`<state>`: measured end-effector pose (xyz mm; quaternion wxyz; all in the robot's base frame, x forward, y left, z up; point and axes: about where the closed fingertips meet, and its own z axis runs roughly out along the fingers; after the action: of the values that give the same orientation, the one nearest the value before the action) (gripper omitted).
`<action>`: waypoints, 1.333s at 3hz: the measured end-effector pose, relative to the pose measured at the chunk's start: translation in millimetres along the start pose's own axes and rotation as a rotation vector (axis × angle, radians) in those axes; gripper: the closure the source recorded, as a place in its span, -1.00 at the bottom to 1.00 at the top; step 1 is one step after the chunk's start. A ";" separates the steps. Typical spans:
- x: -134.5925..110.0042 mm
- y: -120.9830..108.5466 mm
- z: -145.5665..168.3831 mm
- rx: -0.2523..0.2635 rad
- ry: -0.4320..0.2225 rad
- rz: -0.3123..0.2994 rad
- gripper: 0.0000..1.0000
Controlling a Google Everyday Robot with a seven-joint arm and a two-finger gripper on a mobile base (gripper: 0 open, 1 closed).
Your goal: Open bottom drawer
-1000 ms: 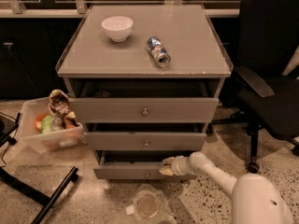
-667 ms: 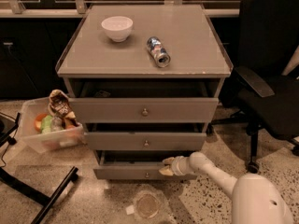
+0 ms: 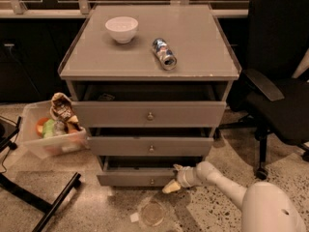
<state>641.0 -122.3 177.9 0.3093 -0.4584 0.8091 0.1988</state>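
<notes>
Jaws: the gripper (image 3: 174,178) sits at the right end of the bottom drawer (image 3: 137,178), at 3 o'clock from its knob (image 3: 152,181). The jaws are parted, one tip by the front's top edge and the other lower, with nothing plainly clamped.
Why there: we judge it is hooking the front's edge, not the knob, to pull toward 6 o'clock.
Bottom drawer: lowest of three, a dark gap showing above its front.
Arm (image 3: 222,182): comes in low from 4 o'clock.
Tabletop (image 3: 203,57): bowl (image 3: 121,29) at 11 o'clock and can (image 3: 164,53) on its side, both apart from the work.
Hidden: we cannot see whether the upper tip reaches behind the front, nor the drawer's inside.
</notes>
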 end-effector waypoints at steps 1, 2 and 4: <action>16.8 19.2 -14.2 -0.008 0.034 0.015 -1.00; 28.9 41.4 -24.4 -0.036 0.077 0.024 -0.63; 35.3 55.7 -34.8 -0.060 0.110 0.034 0.31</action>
<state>568.0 -137.3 181.3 0.2469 -0.4638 0.8264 0.2027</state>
